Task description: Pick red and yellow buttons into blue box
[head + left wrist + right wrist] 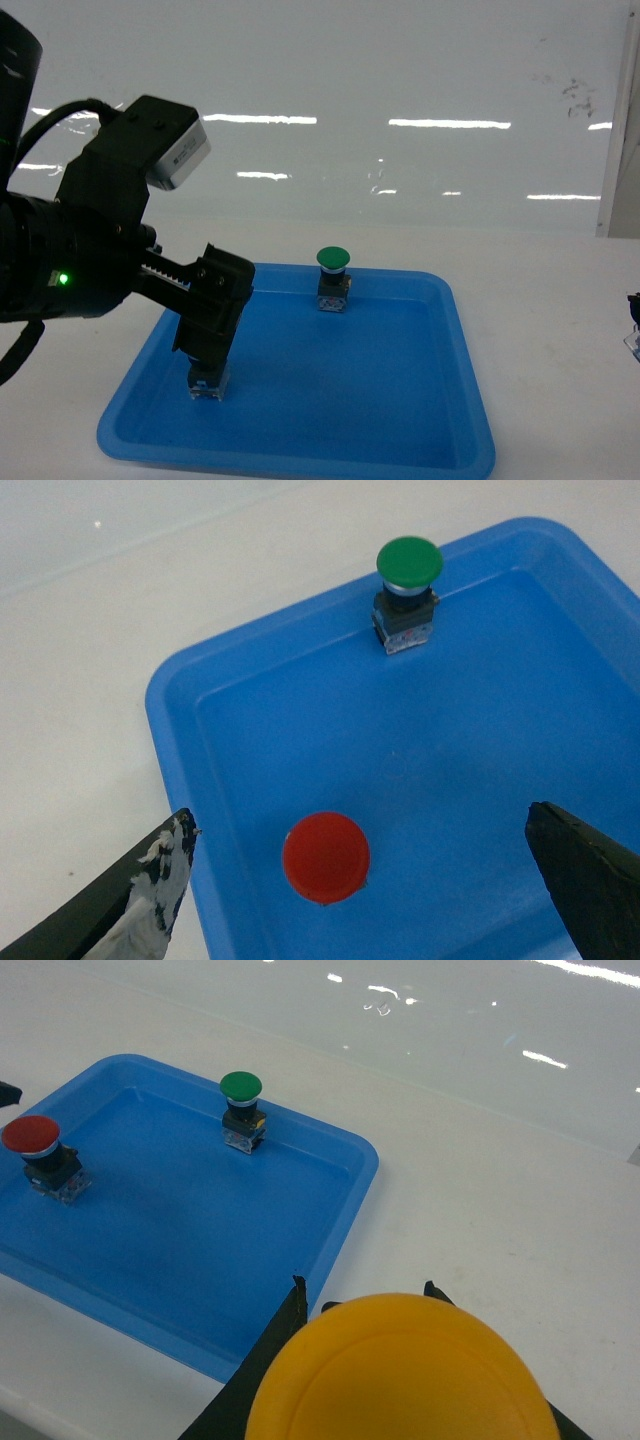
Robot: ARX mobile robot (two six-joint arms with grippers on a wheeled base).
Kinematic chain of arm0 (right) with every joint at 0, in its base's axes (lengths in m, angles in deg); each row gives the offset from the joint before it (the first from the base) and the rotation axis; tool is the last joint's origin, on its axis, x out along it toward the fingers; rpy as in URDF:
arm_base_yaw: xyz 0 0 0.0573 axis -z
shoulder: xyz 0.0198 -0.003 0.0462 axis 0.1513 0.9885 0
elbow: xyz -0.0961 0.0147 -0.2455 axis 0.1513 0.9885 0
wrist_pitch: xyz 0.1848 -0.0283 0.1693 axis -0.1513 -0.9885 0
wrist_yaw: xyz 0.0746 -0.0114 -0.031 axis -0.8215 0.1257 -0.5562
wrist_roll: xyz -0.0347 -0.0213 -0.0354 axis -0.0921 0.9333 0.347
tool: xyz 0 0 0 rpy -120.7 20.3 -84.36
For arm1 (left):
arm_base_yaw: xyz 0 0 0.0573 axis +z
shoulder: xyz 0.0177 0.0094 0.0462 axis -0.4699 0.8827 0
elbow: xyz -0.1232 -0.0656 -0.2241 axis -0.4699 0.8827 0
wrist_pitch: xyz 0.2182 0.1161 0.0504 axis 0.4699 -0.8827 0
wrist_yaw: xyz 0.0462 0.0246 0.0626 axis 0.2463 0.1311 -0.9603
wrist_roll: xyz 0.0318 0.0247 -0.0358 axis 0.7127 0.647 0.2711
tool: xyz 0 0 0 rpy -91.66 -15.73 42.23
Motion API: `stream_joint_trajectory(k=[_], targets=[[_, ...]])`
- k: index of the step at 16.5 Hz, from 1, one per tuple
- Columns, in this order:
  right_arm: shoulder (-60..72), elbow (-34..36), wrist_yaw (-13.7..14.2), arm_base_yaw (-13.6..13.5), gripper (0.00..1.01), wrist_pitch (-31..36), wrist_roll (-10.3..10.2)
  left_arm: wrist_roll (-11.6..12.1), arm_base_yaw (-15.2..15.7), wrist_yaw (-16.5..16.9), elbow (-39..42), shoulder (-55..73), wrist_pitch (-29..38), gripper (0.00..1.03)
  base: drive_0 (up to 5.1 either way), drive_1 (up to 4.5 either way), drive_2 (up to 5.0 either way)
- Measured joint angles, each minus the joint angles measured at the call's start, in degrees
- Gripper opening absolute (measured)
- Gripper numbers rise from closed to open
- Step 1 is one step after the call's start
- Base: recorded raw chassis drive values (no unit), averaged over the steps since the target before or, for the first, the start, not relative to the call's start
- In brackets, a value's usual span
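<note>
Now the red button (326,857) stands upright in the tray (180,720), near its left edge in the head view, directly under the left gripper (360,880). In the left wrist view the cap sits between the two fingers but closer to the left finger (150,880), so the grip is not centred yet. Jaws are wide open and hold nothing. Left arm points down from above, at a clear slant, fingers still above the button; they do not touch the base. I think next move is lowering to the button, still open, before closing.

Right gripper (400,1360) is closed on the yellow button (400,1375), held above the table (500,1190) right of the tray. Green button (240,1086) stays at the tray's far side. Blue box not visible in any view.
</note>
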Motion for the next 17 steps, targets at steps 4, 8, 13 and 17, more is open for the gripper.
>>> stream_joint_trajectory(k=[4, 8, 13, 17], targets=[[0.00, 0.00, 0.00, 0.00, 0.27, 0.02, -0.02, -1.11, 0.13, -2.91, 0.68, 8.07, 5.16, 0.98, 0.0, 0.00, 0.0], [0.00, 0.00, 0.00, 0.00, 0.27, 0.02, 0.00, -2.10, -0.35, -3.87, -0.55, 12.26, 5.44, 0.98, 0.0, 0.00, 0.0], [0.00, 0.00, 0.00, 0.00, 0.27, 0.02, 0.00, -2.14, -0.52, -5.14, -3.41, 16.79, 3.76, 0.98, 0.0, 0.00, 0.0], [0.00, 0.00, 0.00, 0.00, 0.27, 0.00, 0.00, -1.99, 0.15, -6.51, -6.73, 20.09, 0.39, 0.98, 0.0, 0.00, 0.0]])
